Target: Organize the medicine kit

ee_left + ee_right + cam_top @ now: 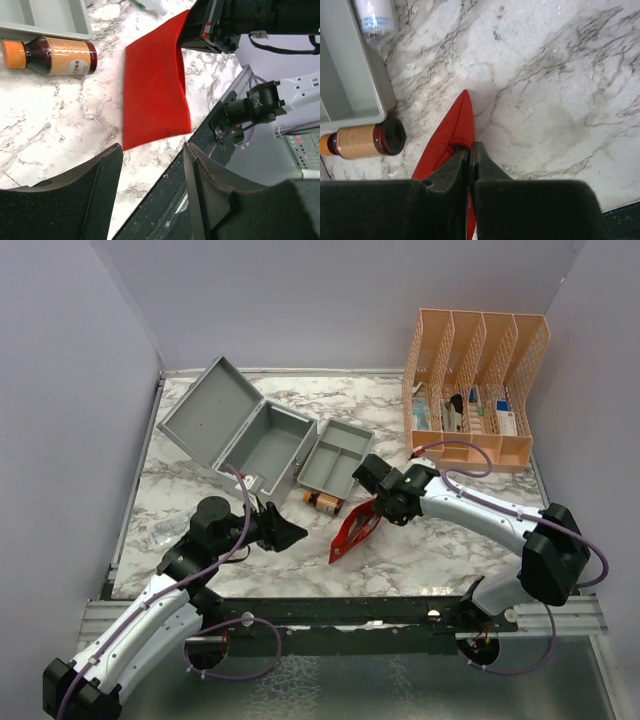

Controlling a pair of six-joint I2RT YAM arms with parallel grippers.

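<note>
The medicine kit (262, 445) sits toward the back left of the marble table (450, 550). It is a grey plastic case with its hinged lid (205, 410) thrown open and leaning back to the left. Inside the case, all we see is its plain grey floor and walls. Just to the right of the case lies its grey divided tray (335, 457), and its compartments likewise show only grey bottoms.

In front of the case, right by the tray's near edge, a brown bottle (323, 503) with an orange cap lies on its side. Further out from the case, on the near right, the right gripper (469, 150) has its jaws pinched together on one edge of a flat red pouch (155, 80). The left gripper (151, 157) hovers in front of the case with its jaws spread apart, holding nothing.

Well to the right of the case, at the back of the table, stands a peach slotted organizer (475, 380). Its lower slots hold small boxes and packets that we cannot identify.
</note>
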